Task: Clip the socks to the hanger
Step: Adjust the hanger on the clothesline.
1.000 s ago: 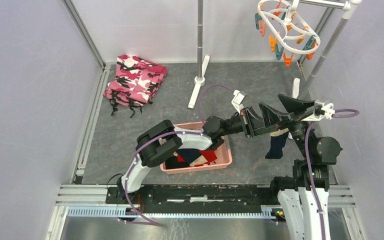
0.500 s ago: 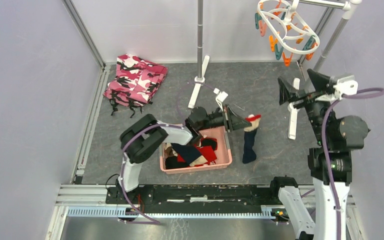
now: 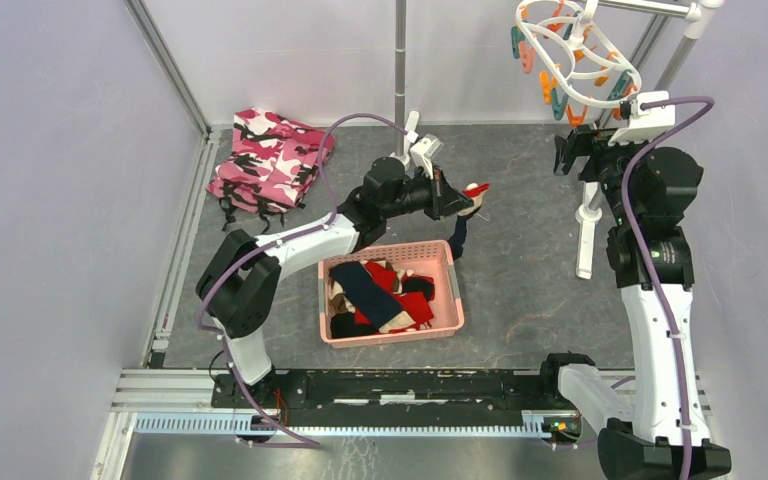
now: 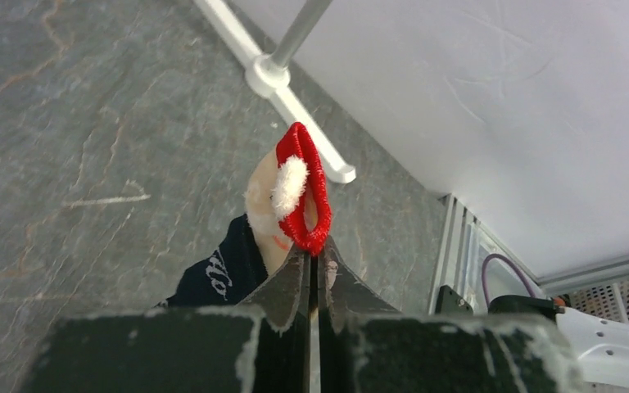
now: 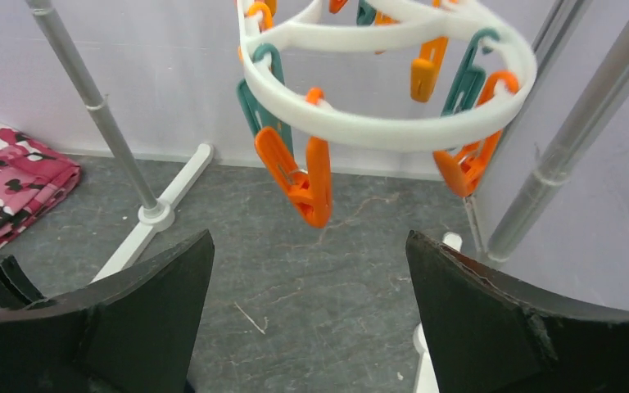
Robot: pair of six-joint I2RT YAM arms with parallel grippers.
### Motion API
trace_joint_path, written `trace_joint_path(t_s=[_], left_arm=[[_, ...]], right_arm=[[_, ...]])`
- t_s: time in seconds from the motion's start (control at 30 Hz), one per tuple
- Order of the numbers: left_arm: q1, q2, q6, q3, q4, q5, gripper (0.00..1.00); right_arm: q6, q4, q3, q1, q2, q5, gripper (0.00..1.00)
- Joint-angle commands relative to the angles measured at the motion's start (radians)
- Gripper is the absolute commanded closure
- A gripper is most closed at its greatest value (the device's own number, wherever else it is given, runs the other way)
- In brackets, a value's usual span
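1. Left claw (image 4: 315, 274) was clamped shut on the red cuff of a navy sock (image 4: 299, 188), held up off the worktop (image 3: 520, 280). A beige patch and a white tuft showed beside the cuff. The white lettering on the navy part was too small to read.
2. In the top view the sock's body hung down by the far right corner of the pink basket (image 3: 390, 338). Could not tell whether its toe touched rim or worktop. In the left wrist view the lower sock was partly hidden behind the claw.
3. More socks (image 3: 375, 295) lay heaped in the basket: navy, red, beige, black. They overlapped, so the count was unclear.
4. Right claw (image 5: 307, 246) stood wide open, gripping nothing. It was raised just below the hanger (image 5: 377, 127) and well apart from the held sock.
5. The hanger's upper ring and hook were cut off by the frame edge. An orange clip (image 5: 307, 184) dangled above the gap between the right fingers.
6. Pink camouflage cloth (image 3: 270, 160) lay folded at far left.
7. Grey rack pole (image 3: 400, 70) ran out of frame at the top.
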Motion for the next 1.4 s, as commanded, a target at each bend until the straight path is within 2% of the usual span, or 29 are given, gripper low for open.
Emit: trace_joint_path(t_s=[0.0, 0.23, 0.4, 0.73, 0.87, 1.03, 1.2, 1.37], left_arm=[[0.019, 0.033, 0.04, 0.024, -0.086, 0.049, 0.98], [0.014, -0.017, 0.079, 0.003, -0.122, -0.011, 0.98], [0.005, -0.038, 0.091, 0.01, -0.15, -0.028, 0.98], [-0.001, -0.082, 0.158, 0.005, -0.194, -0.081, 0.98], [-0.001, -0.086, 0.172, 0.012, -0.209, -0.082, 0.98], [0.0, -0.105, 0.171, 0.013, -0.215, -0.079, 0.98], [-0.001, -0.129, 0.174, 0.01, -0.219, -0.078, 0.98], [-0.001, -0.156, 0.19, 0.002, -0.222, -0.096, 0.98]], right_arm=[[-0.066, -0.027, 0.126, 0.039, 0.008, 0.115, 0.06], [-0.124, -0.05, 0.101, 0.123, -0.007, 0.234, 0.09], [-0.147, -0.108, 0.169, 0.141, 0.025, 0.317, 0.19], [-0.09, -0.047, 0.165, 0.145, 0.029, 0.217, 0.18], [-0.06, -0.027, 0.327, 0.144, 0.076, 0.148, 0.17], [-0.052, -0.062, 0.596, 0.143, 0.268, 0.17, 0.18], [-0.014, -0.034, 0.712, 0.135, 0.383, 0.201, 0.19], [0.064, 0.019, 0.653, 0.084, 0.41, 0.136, 0.21]])
